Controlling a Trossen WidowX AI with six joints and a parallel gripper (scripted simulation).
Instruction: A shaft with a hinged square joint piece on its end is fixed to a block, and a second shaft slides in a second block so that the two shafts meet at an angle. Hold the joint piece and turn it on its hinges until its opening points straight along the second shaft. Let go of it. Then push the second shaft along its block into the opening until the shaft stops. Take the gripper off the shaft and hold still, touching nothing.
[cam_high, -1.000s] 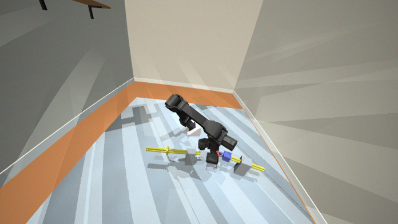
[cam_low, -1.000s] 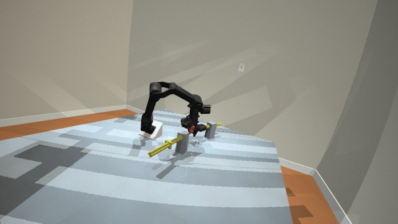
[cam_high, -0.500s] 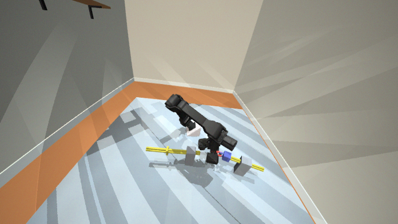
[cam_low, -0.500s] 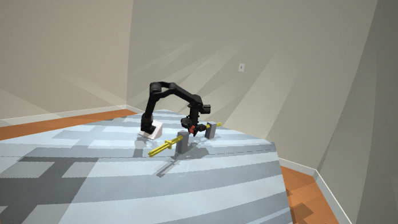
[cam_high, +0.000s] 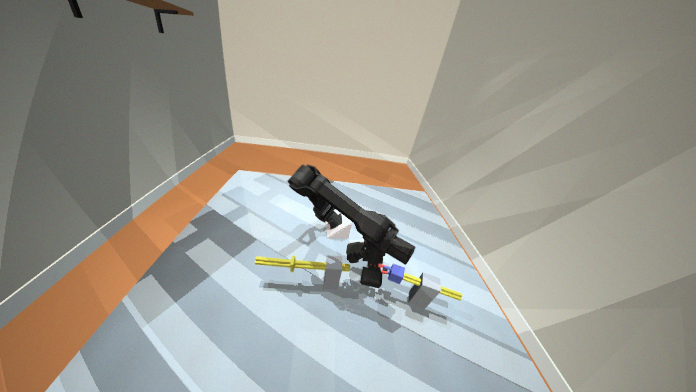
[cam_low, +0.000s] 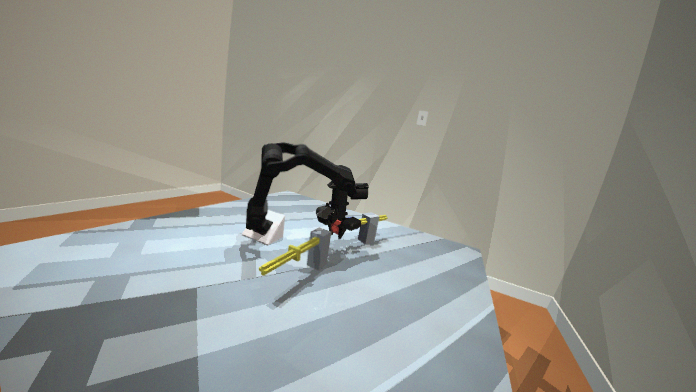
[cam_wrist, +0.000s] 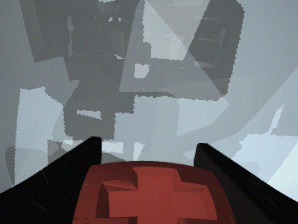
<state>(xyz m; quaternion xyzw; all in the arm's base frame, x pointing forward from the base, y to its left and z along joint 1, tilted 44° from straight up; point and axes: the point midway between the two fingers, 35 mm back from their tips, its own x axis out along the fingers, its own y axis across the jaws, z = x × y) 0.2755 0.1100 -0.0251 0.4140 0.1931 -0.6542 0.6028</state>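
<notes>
Red joint piece (cam_wrist: 157, 212) in pincer (cam_wrist: 149, 163) grip.

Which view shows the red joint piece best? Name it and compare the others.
The wrist view: the red joint piece fills the lower frame, its cross-shaped opening plain, clamped between the gripper fingers. The top view shows only a red sliver beside the blue block; the exterior view shows a small red patch.

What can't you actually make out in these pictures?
- Whether the red joint piece already lines up with the long yellow shaft: too small in top and exterior views.
- The shaft's tip: hidden behind the tool.
- Both shafts: outside the wrist view.
</notes>
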